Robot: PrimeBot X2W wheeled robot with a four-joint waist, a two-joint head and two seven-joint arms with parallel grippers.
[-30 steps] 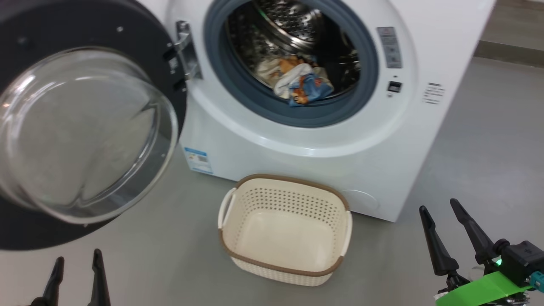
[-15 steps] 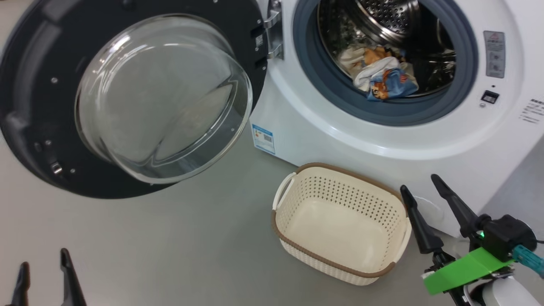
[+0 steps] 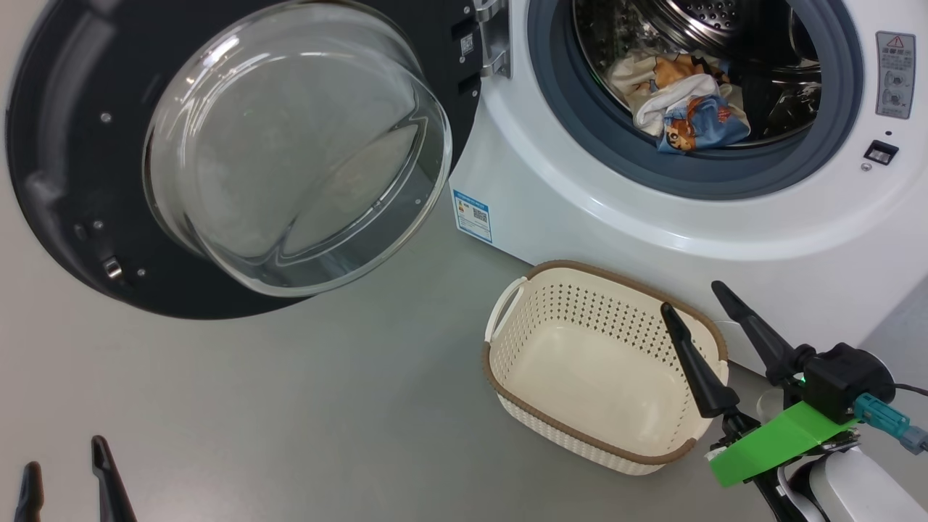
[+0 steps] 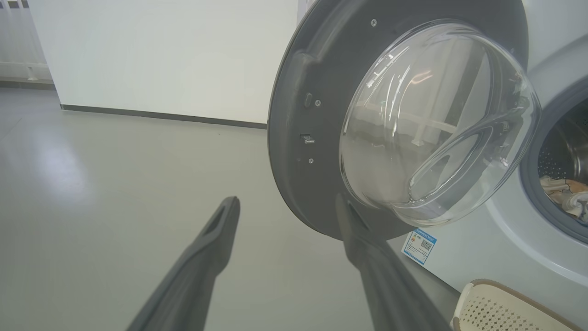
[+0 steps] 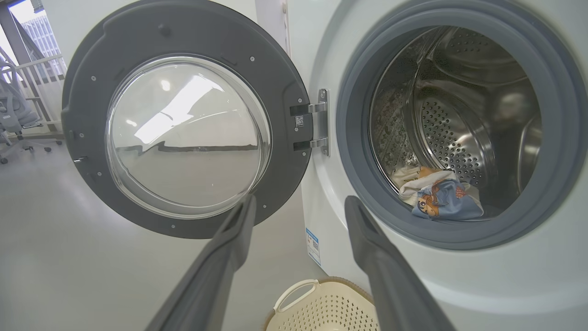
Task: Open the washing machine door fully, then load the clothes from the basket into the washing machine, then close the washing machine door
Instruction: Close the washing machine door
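Observation:
The washing machine door (image 3: 65,181) hangs wide open at the left, its clear glass bowl bulging toward me. The white washing machine (image 3: 652,225) shows its steel drum, where the clothes (image 3: 689,101) lie in a cream and blue heap. The cream basket (image 3: 616,279) stands empty on the floor in front of the machine. My right gripper (image 3: 692,297) is open above the basket's right end, holding nothing. Low at the left my left gripper (image 3: 64,454) is open too, short of the door. In the wrist views, the left gripper (image 4: 287,201) faces the door's lower edge and the right gripper (image 5: 299,201) faces the hinge side.
Grey floor (image 3: 290,406) stretches in front of the machine and under the open door. A white wall (image 4: 161,50) with a dark skirting stands beyond the door. An office chair (image 5: 14,119) and a railing are far off at the left.
The head camera has turned left, so machine and basket sit further right in the picture. My right gripper now overlaps the basket's right end; before, it stood clear to its right.

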